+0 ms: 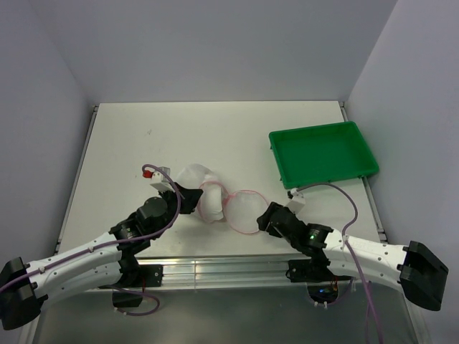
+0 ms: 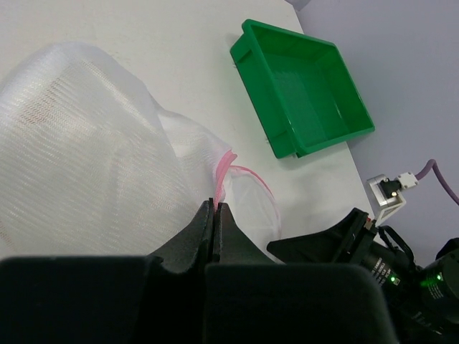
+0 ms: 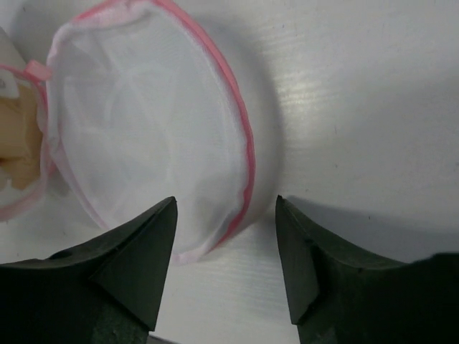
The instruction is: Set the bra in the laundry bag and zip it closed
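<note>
Here, white mesh laundry bag lies open, pink-rimmed; left claw pinches rim, right claw apart.

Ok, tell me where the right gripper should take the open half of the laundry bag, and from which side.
Probably the pink zipper band on that half's near-right rim, approached from where the right gripper sits. That half of the laundry bag lies open with its rim toward the open jaws; the left gripper pinches the other half's rim.
</note>
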Robot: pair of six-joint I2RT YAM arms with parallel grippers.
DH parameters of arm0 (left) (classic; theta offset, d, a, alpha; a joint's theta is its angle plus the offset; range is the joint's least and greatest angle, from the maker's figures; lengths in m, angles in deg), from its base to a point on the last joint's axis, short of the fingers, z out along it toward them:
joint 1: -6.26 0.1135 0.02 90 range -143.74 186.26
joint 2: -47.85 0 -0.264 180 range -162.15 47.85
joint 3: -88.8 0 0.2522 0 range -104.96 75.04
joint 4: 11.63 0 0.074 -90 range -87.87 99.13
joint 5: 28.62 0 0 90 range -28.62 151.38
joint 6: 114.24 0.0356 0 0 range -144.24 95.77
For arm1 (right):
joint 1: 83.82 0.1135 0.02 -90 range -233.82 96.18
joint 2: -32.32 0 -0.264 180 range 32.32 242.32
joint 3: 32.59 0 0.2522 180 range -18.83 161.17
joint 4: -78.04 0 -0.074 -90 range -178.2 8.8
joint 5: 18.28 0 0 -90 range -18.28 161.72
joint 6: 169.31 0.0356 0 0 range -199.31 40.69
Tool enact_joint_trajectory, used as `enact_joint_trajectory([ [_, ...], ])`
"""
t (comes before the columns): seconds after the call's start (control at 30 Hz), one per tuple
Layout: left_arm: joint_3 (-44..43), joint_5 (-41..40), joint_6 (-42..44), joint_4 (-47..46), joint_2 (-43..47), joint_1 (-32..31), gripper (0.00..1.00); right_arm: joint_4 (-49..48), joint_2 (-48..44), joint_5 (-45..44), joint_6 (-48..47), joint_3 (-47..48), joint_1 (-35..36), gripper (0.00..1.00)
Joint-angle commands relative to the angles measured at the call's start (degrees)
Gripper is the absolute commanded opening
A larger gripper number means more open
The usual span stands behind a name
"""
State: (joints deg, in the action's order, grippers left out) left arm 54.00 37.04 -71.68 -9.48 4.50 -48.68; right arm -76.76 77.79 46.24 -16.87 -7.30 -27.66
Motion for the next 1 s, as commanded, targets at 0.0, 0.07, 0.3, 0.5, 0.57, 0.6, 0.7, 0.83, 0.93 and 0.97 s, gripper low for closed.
enact_joint_trajectory([
  [0.0,-2.69,1.05,1.21,-2.18,0.02,0.09,0.0,-5.46,2.07,-0.19,1.72,-2.12,-2.45,0.63],
  [0.07,-2.69,1.31,1.3,-2.18,0.11,0.09,0.0,-7.65,3.65,-0.72,2.08,-2.56,-3.16,0.59],
  [0.3,-2.96,1.31,1.56,-0.6,1.34,0.09,0.0,-11.89,5.78,-4.14,1.03,-1.43,-4.13,0.0],
  [0.5,-7.77,2.6,2.44,3.44,0.12,1.23,0.0,18.75,-14.52,-11.62,-5.91,16.09,1.49,0.0],
  [0.57,-10.33,5.52,2.7,3.62,-1.03,2.64,0.0,30.23,-16.99,-10.74,-10.65,24.03,2.98,0.0],
  [0.6,-13.47,6.83,3.05,4.31,-2.95,2.82,0.0,33.87,-16.74,-8.47,-11.97,32.24,3.25,0.0],
  [0.7,-17.45,6.24,6.13,7.82,-6.55,3.08,0.0,43.65,-12.79,-3.47,-15.14,44.41,3.34,0.0],
  [0.83,-13.16,10.77,3.68,6.61,-6.48,9.05,0.0,46.45,-4.72,-2.1,-18.67,45.41,3.34,0.0],
  [0.93,-13.76,13.26,3.23,9.06,-4.38,9.32,0.0,52.54,-7.39,-4.15,-20.06,49.9,3.34,0.0],
  [0.97,-14.55,15.18,3.23,9.5,-3.33,9.24,0.0,53.33,-8.03,-3.71,-20.24,51.82,3.34,0.0],
])
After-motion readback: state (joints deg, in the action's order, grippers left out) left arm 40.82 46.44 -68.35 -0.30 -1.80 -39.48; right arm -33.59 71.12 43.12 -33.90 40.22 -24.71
